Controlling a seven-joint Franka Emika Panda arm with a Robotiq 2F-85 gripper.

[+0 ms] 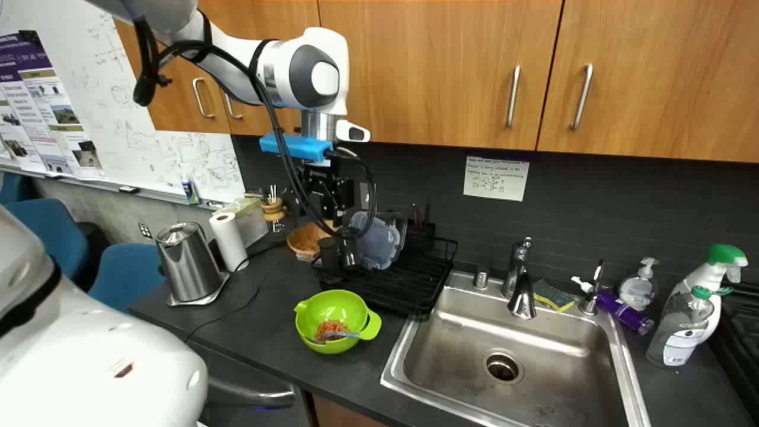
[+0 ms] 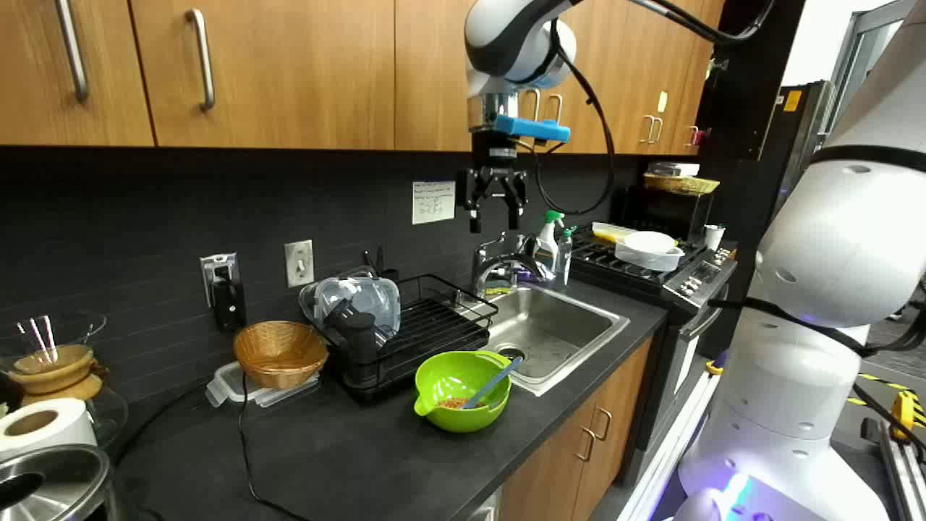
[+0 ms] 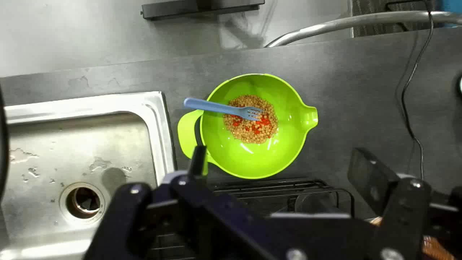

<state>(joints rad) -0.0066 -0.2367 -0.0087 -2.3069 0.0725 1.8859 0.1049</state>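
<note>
Already the blue fork [image 3: 227,108] rests in the green bowl [image 3: 252,160], upper centre of the wrist view, on the table [image 3: 335,68]; the fingers [image 3: 371,182], lower down, stand wide apart and empty, any grasp seemingly not yet made.

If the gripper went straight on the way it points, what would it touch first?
Probably the green bowl: the open gripper points down roughly toward it, though depth is unclear and the nearby dish rack could come first.
</note>
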